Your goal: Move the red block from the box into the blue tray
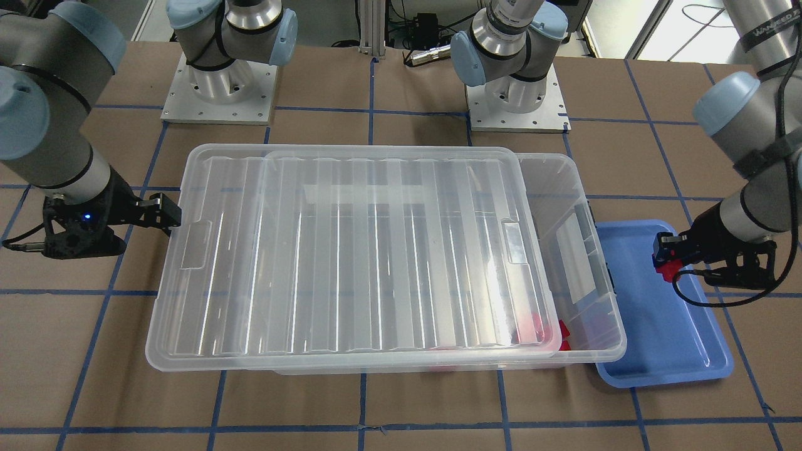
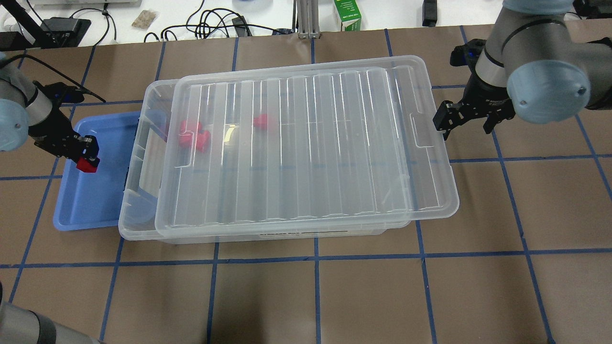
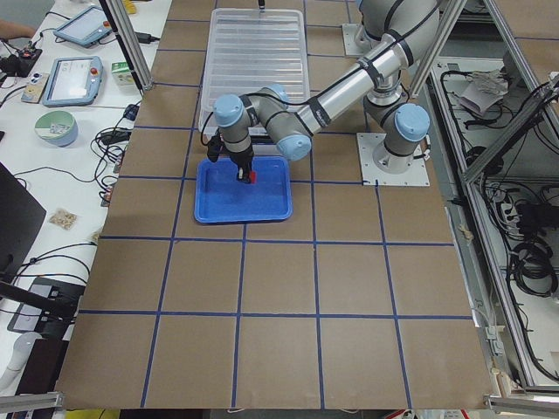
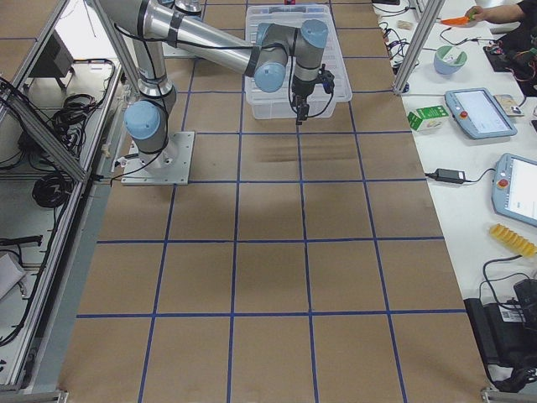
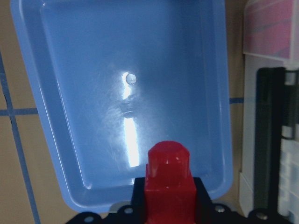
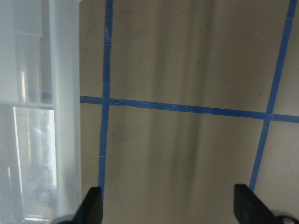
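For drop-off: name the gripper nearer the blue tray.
Left. The left gripper hangs over the blue tray, gripping the red block; the right gripper is past the far end of the box.

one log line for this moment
left tool shut on red block over blue tray | right tool open beside box | block not released

Red block (image 5: 168, 182), in the black left gripper (image 1: 663, 258): glossy red. Blue tray (image 5: 84, 70) below it: plain light blue, white glare streak. Box (image 2: 138, 224) beside that gripper: translucent clear. Its lid (image 2: 311, 143) has parallel ribbed stripes, with blurred red blocks (image 2: 193, 135) showing beneath. Table (image 2: 363, 296) under the black right gripper (image 6: 170, 207): brown, with a grid of blue tape lines (image 6: 187, 108).
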{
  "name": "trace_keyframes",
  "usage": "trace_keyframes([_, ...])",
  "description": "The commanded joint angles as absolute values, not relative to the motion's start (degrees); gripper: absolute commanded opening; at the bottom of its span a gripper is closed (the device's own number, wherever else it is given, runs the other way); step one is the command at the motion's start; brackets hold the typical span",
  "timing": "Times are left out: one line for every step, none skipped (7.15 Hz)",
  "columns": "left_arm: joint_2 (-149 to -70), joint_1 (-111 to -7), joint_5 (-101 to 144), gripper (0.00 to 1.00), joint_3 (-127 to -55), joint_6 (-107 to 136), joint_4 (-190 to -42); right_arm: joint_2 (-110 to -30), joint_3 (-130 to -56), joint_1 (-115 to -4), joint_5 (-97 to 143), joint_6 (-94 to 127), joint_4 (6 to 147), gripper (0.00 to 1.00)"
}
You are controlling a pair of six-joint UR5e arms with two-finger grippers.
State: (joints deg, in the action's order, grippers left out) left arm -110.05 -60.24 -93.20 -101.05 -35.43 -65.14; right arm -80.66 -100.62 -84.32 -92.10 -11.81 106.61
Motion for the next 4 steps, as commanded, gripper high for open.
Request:
trace_keyframes([-113.2,-59.2,-93.5,0.00,-102.0,-37.4,-61.0,-80.8,-100.5,-88.2,-89.7,-7.5,107.9,1.00])
trace_keyframes([-113.7,-59.0,-93.4,0.99,-102.0,-36.7,-60.7,-80.5,-100.5,-88.6,-89.6,-6.5,107.9,1.00])
trace_keyframes([-112.3,-59.2,-93.4,1.00,-100.6,-36.8,-60.9,-80.7,-99.8,-88.6,-89.8,-6.7,107.9,1.00])
trace_keyframes([-111.0,-60.8,-93.1,1.00,-98.5,-36.7,-63.6,-81.2,-95.4,-88.8,-90.4,-6.3,106.8,1.00])
